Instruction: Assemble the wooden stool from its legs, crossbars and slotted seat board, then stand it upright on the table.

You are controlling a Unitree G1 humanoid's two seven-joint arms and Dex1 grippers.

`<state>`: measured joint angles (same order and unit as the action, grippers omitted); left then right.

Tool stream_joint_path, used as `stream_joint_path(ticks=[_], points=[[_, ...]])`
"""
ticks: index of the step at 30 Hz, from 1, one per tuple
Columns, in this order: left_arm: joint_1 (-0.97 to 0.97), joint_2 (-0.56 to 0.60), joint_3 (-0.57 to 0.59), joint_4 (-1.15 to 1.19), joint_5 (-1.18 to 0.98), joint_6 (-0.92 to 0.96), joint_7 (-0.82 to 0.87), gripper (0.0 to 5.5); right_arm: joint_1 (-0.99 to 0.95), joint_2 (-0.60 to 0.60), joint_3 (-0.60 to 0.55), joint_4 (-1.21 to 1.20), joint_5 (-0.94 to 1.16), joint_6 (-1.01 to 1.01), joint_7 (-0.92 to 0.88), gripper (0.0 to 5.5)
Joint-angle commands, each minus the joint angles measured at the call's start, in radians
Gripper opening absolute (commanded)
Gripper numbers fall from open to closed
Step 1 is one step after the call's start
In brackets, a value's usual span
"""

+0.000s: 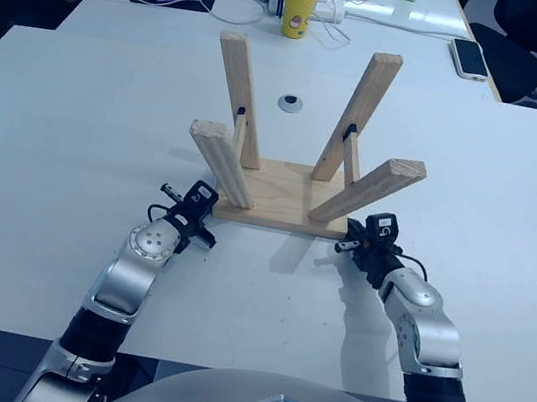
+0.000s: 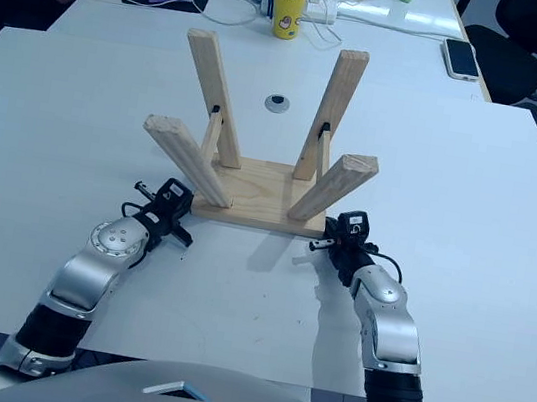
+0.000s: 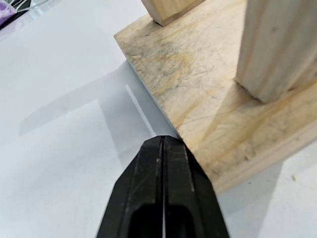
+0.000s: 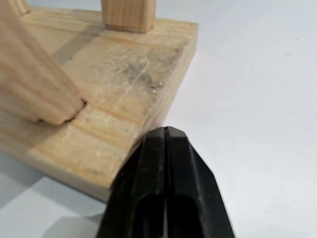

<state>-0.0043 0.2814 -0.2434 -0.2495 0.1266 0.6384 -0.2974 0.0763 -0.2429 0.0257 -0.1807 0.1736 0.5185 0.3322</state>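
White table (image 1: pixel 57 129) holds the stool (image 1: pixel 274 197) upside down, legs in; left gripper (image 3: pixel 163 144) and right gripper (image 4: pixel 166 133) are closed; it needs flipping.

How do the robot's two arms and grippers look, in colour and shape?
The left arm and right arm have rounded silver shells and ribbed black cuffs farther back. Thin black cables loop at the wrists. The left gripper and right gripper are matte black and taper to a blunt tip.
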Motion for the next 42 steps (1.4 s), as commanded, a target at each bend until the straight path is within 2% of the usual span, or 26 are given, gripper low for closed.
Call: stream_joint_path(ticks=[1, 7, 16, 30, 36, 39, 42], points=[[-0.045, -0.188, -0.123, -0.128, -0.231, 0.009, -0.153, 0.0, -0.068, 0.126, 0.159, -0.12, 0.189, 0.07, 0.157, 0.02], [-0.082, -0.251, -0.081, -0.178, -0.307, 0.069, -0.136, 0.0, -0.115, 0.166, 0.125, -0.162, 0.253, 0.151, 0.156, 0.02], [-0.15, -0.282, 0.001, -0.266, -0.356, 0.161, -0.139, 0.0, -0.2, 0.206, 0.056, -0.247, 0.334, 0.263, 0.132, 0.02], [-0.202, -0.22, 0.06, -0.413, -0.397, 0.323, -0.202, 0.0, -0.284, 0.207, -0.019, -0.384, 0.447, 0.409, 0.131, 0.02], [-0.243, -0.213, 0.131, -0.437, -0.433, 0.377, -0.213, 0.0, -0.314, 0.246, -0.069, -0.42, 0.509, 0.49, 0.116, 0.02], [-0.278, -0.229, 0.218, -0.425, -0.479, 0.398, -0.211, 0.0, -0.333, 0.271, -0.1, -0.425, 0.533, 0.519, 0.096, 0.02], [-0.281, -0.15, 0.256, -0.365, -0.459, 0.346, -0.237, 0.0, -0.336, 0.249, -0.101, -0.387, 0.45, 0.449, 0.093, 0.02]])
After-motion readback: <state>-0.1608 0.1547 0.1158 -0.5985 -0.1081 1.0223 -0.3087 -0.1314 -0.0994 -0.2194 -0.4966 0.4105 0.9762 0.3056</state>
